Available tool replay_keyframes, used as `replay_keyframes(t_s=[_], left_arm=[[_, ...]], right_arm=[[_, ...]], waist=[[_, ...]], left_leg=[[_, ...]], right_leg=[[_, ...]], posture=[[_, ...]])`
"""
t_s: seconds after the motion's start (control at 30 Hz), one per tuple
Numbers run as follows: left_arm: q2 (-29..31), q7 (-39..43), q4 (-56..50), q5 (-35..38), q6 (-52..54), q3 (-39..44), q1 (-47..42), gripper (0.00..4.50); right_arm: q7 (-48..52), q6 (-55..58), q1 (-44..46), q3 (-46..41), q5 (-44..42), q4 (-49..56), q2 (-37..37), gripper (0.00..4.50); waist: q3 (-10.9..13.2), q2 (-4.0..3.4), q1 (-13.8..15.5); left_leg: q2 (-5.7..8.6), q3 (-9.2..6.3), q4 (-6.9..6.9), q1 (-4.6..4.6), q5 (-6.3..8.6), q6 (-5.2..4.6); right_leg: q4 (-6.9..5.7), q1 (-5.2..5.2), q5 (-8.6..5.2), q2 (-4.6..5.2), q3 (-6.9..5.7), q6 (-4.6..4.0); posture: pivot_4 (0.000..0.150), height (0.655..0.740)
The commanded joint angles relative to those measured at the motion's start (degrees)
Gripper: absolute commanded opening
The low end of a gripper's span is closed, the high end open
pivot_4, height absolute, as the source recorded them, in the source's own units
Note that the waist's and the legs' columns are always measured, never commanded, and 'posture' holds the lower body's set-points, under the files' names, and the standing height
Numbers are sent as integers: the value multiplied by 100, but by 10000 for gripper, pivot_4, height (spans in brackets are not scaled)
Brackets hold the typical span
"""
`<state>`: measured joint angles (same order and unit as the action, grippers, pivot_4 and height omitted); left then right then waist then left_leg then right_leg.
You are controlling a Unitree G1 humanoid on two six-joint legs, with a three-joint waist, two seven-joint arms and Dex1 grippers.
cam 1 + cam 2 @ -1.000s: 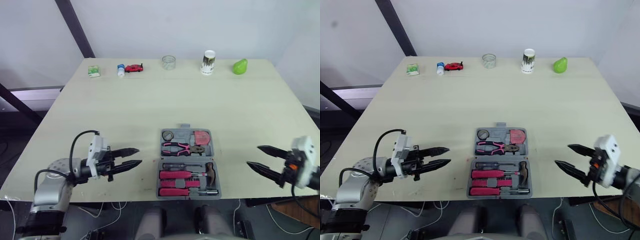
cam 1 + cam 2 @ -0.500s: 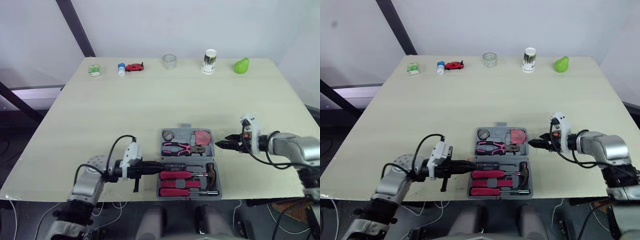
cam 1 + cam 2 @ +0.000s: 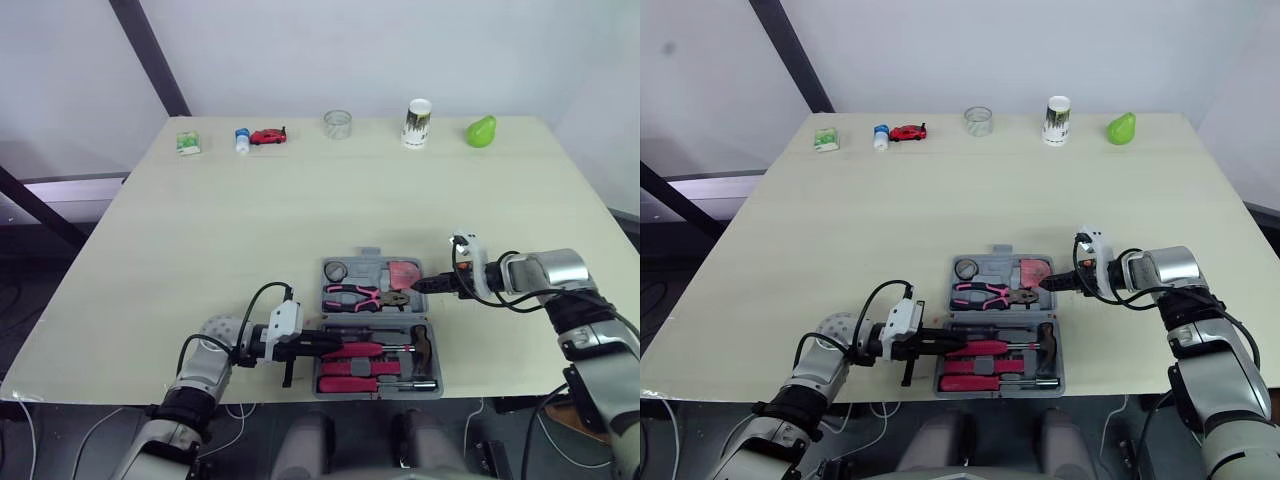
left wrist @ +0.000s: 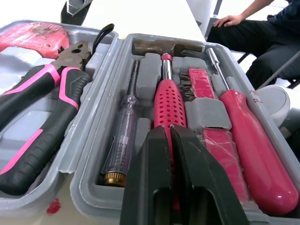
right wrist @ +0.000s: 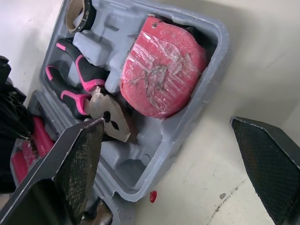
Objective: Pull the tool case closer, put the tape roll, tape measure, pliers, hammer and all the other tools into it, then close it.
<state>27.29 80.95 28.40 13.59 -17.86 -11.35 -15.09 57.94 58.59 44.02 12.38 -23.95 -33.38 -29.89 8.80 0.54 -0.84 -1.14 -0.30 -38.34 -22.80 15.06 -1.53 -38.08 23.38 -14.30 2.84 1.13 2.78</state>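
At tool case (image 5: 136,171) | left hand (image 4: 168,129) level, reaching in, closed together | right hand (image 3: 418,286) spread apart

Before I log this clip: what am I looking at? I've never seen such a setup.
This is a humanoid robot with two arms, each ending in a two-fingered gripper. The two wide pictures come from its head, looking down at a table; the two close-ups come from cameras on its wrists. An open tool case near the front edge holds pliers, a hammer, a tape measure and a tape roll. The left gripper, shut, reaches over the case's near half; the right gripper, open, is at its far right corner. Neither seems to hold anything.
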Motion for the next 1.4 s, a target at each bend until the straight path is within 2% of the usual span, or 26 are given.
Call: replay_keyframes(t_s=[0.03,0.33,0.73,0.9,0.97,1.03,1.1,1.23,1.33,1.4], left_arm=[[17,-61,343,-269,0,-124,88,2264],[77,-45,317,-277,-63,-131,153,2264],[141,-57,67,-183,6,-50,210,2264],[312,7,-1118,728,724,436,490,2264],[554,-68,-1895,1316,1415,786,716,2264],[833,-137,-2396,1602,1846,1066,925,2264],[1398,-93,-2861,2078,2559,1577,1292,2264],[2006,-162,-3104,2487,3277,2270,1792,2264],[2157,-336,-3292,2732,3764,2601,2028,2264],[2137,-538,-3507,2872,4050,2712,2079,2264]], right_arm=[[262,90,160,72,32,-88,170,45000],[390,237,248,-378,-83,-256,517,45000],[367,850,-24,-1140,-568,494,552,45000],[277,1451,-298,-1575,-1072,1353,444,45000],[177,1773,-463,-1815,-1364,1877,393,45000],[58,2090,-620,-2037,-1635,2358,352,45000],[-52,2648,-934,-2359,-2094,3250,219,45000],[-336,3357,-1626,-2892,-3040,4595,-1,45000],[-669,3391,-2344,-3062,-3898,5448,-278,45000],[-900,3328,-2824,-3130,-4100,6082,-369,45000]], waist=[[-4,-7,-3],[-9,-12,-35],[-8,-13,-45],[-3,-12,-141],[2,-10,-151],[9,-13,-150],[13,-11,-154],[18,-15,-120],[24,-11,-78],[28,-4,-59]], left_leg=[[0,0,0,1,0,0],[-3,-1,1,4,0,0],[-5,-2,2,4,0,0],[-10,-8,4,-7,0,0],[-20,-12,6,-19,0,0],[-27,-17,9,-20,1,0],[-25,-17,11,-20,1,0],[-23,-16,20,-18,1,-1],[-19,-18,20,-19,1,-1],[-17,-17,20,-20,1,-1]], right_leg=[[-1,0,0,0,0,0],[-4,0,1,-4,1,-2],[-4,0,1,-4,2,-3],[-3,7,1,-6,-1,-3],[-2,15,1,-5,-2,-3],[0,15,1,-2,-5,-3],[0,14,1,0,-5,-3],[12,13,-1,3,-8,-2],[17,11,-3,11,-13,0],[18,10,-3,14,-13,1]], posture=[[1500,7400],[1500,7400],[1500,7400],[1500,7400],[1500,7400],[1500,7400],[1500,7400],[1500,7400],[1500,7400],[1500,7400]])
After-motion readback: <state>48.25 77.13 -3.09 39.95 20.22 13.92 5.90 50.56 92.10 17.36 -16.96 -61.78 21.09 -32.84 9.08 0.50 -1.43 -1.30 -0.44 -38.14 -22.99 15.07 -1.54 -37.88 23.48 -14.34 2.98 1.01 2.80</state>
